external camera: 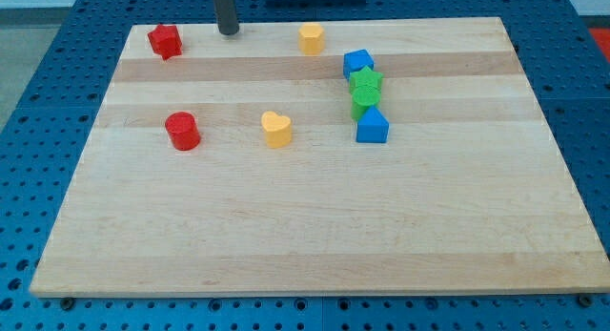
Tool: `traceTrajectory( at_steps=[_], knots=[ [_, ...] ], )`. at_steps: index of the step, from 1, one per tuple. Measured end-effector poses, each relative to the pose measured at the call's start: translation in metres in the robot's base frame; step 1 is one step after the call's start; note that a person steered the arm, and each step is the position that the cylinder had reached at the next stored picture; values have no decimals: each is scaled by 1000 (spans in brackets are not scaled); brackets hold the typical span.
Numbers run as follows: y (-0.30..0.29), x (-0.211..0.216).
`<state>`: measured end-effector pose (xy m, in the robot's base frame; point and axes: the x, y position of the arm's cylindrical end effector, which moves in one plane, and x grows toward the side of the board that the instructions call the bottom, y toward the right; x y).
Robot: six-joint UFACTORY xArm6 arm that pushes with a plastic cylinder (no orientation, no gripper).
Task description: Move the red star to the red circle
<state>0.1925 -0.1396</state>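
Note:
The red star lies near the top left corner of the wooden board. The red circle stands below it, toward the view's left middle, well apart from the star. My tip rests on the board's top edge, to the right of the red star with a gap between them, touching no block.
A yellow block sits at the top middle. A yellow heart lies right of the red circle. At the right, a blue block, a green star, a green block and a blue block form a close column.

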Motion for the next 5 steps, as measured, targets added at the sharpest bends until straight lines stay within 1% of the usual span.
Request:
traceTrajectory(
  at_steps=[1, 2, 5],
  knots=[
    [-4, 1],
    [-23, -1],
    [-100, -1]
  ],
)
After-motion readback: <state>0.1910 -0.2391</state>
